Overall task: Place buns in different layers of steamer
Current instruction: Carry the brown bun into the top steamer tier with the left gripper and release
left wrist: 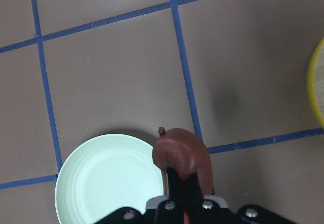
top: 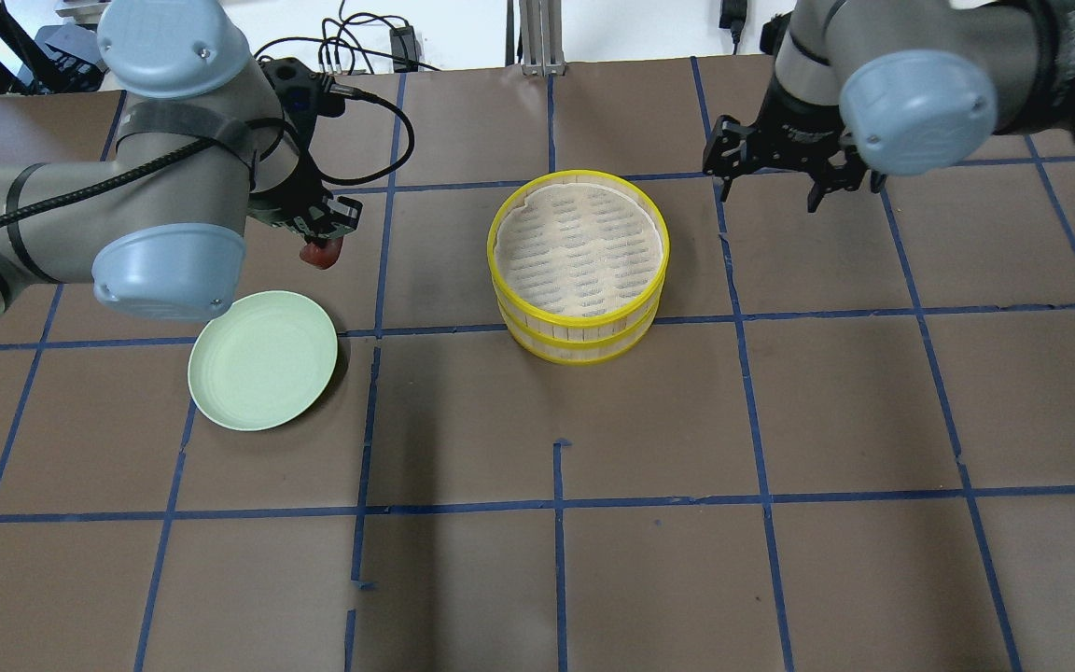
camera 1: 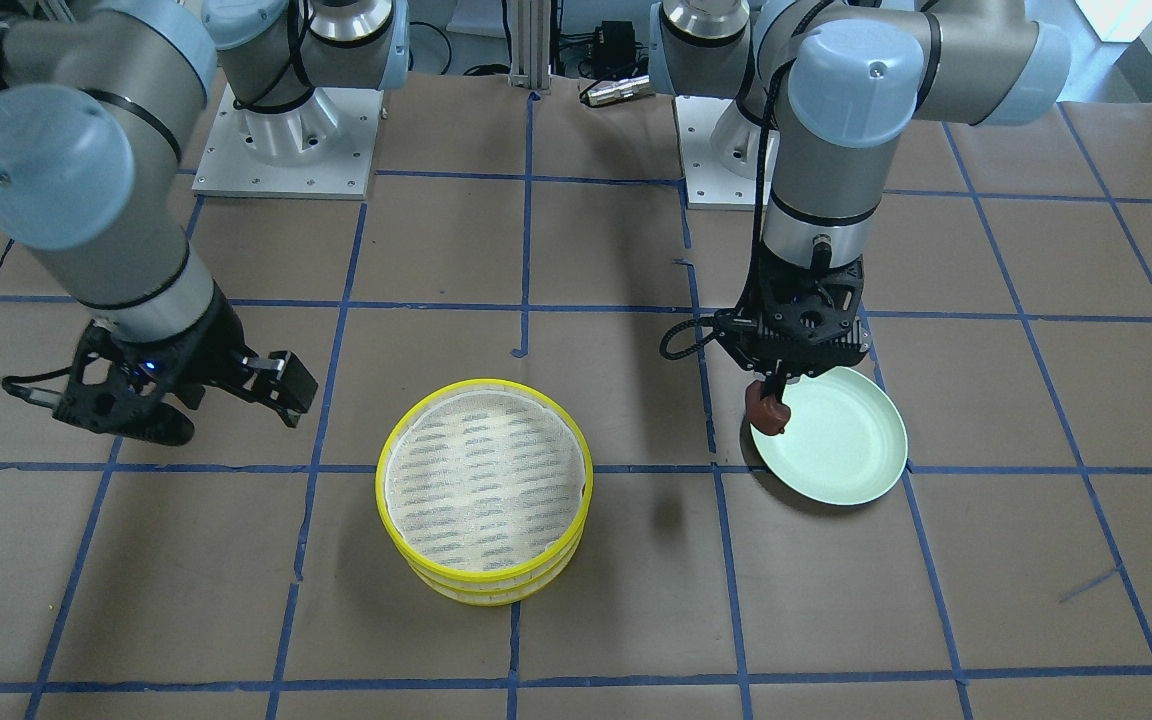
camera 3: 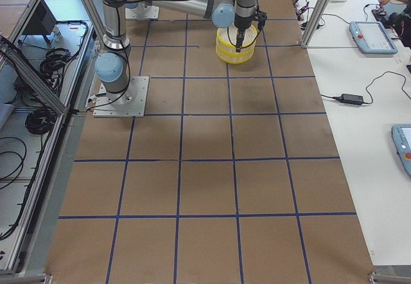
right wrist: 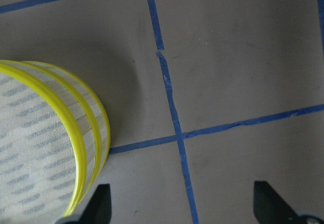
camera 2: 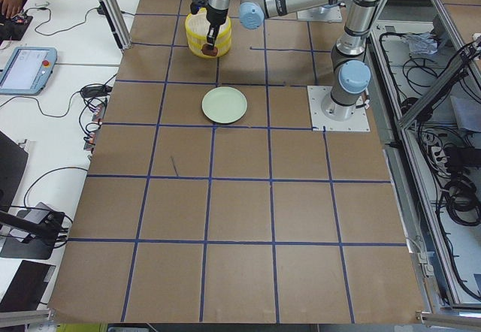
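Left wrist-mounted view: the left claw [left wrist: 182, 179] is closed tight on the dark reddish-brown bun [left wrist: 178, 154], its 2 fingers pinching the bun's near end. The bun hangs raised off the surface [left wrist: 111, 72], just beside the rim of the pale green plate [left wrist: 101, 178]. Further out, the 2 steamer layers [top: 584, 327] sit stacked 1 on the other mid-surface, whitish liner facing up. The right claw [right wrist: 182, 197] hovers just beside that stack, jaws spread wide, holding nothing.
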Controlling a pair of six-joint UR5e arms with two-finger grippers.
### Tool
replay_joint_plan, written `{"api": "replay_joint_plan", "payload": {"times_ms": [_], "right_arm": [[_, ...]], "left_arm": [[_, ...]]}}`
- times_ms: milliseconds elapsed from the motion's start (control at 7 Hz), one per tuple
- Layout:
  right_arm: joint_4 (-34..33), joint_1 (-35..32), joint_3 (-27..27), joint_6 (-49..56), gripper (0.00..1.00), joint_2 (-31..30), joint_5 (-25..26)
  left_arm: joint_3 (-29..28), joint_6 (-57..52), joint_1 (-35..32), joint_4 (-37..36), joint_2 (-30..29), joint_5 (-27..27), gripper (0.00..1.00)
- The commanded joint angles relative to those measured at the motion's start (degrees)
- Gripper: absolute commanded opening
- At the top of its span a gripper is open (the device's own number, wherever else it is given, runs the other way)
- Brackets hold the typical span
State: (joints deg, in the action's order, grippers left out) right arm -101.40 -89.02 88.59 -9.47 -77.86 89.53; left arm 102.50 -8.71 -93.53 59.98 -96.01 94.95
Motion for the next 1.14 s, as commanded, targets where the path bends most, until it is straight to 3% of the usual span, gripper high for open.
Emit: {"api": "replay_joint_plan", "payload": {"times_ms": [0,143,571,857,1000], "right_arm": [[11.9,0.6,-4.6,4.5,1.00,-7.3,-0.3],[13.8,-2.7,-5.2,4.6,1.00,-9.5,-0.1],[13.7,-3.2,-3.1,11.2,1.00,-10.0,5.2],[13.5,-1.5,-3.8,12.6,1.00,-10.1,4.2],[13.8,0.7,-5.3,12.6,1.00,-10.1,0.9]], "left_arm": [[-1.2,4.5,-0.6,-1.6,-4.7,-8.0,0.11],[-2.0,4.5,-1.0,-7.8,-5.7,-8.0,0.11],[-3.9,12.7,-3.6,-8.2,-7.2,-13.5,0.11],[-5.0,21.6,-8.0,-14.0,-10.1,-17.7,0.15],[-7.6,30.1,-12.2,-15.3,-12.8,-17.6,0.16]]}}
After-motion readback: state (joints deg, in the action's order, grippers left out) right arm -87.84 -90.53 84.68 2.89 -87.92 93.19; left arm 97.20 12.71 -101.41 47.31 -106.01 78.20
